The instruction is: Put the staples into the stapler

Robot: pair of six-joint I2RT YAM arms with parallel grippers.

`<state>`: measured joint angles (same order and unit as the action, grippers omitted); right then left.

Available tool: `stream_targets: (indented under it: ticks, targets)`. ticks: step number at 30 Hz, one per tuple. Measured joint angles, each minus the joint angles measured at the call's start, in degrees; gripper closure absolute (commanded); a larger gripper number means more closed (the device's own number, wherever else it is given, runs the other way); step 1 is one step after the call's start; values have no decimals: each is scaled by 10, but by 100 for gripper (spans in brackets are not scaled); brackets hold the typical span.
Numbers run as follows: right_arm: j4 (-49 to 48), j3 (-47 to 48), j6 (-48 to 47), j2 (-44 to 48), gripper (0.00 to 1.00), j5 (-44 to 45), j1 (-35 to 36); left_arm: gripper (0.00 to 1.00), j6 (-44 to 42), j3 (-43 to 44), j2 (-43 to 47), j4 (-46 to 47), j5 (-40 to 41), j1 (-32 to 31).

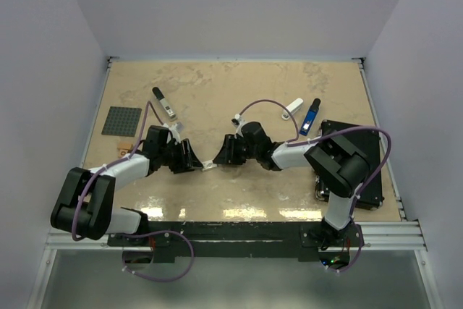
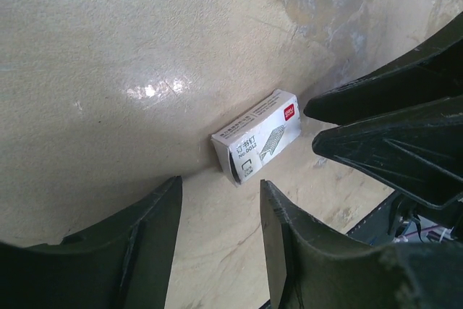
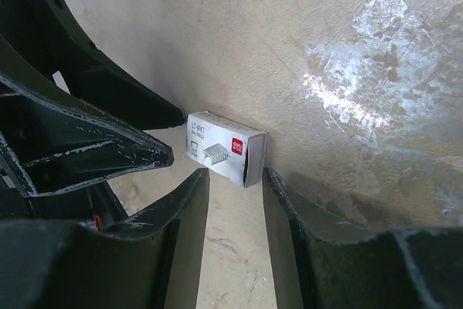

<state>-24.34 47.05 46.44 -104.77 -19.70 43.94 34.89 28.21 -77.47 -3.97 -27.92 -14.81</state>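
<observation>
The staples box (image 2: 257, 135), small and whitish with a red mark, lies flat on the table between my two grippers (image 1: 210, 165). My left gripper (image 2: 221, 182) is open, its tips just short of the box's end. My right gripper (image 3: 235, 173) faces it from the other side, jaws apart with bare table between them. The box (image 3: 226, 148) lies right at its fingertips, not clamped. Each wrist view shows the opposite gripper's fingers (image 2: 383, 128) (image 3: 87, 142) close to the box. A black-and-white stapler (image 1: 165, 103) lies at the back left, and a blue stapler (image 1: 309, 116) at the back right.
A white stapler-like piece (image 1: 293, 106) lies next to the blue one. A grey studded plate (image 1: 121, 121) sits at the left with a small brown block (image 1: 124, 151) near it. A black tray (image 1: 362, 171) stands under the right arm.
</observation>
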Motion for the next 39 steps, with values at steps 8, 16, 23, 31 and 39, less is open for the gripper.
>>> stream_targets:
  ticks: [8,16,23,31,39]
  targets:
    - [-6,4,0,-22,64,-8,0,49,0,-1,0,0,0,0]
    - [-11,10,0,-31,68,-11,0,51,0,-5,2,2,-2,0]
    - [-19,12,0,-38,68,-19,0,53,0,-7,3,4,-3,0]
    - [-27,16,-2,-47,82,-24,0,53,0,-10,5,4,-4,0]
    - [-30,16,-6,-47,100,-24,0,53,0,-10,11,4,-4,0]
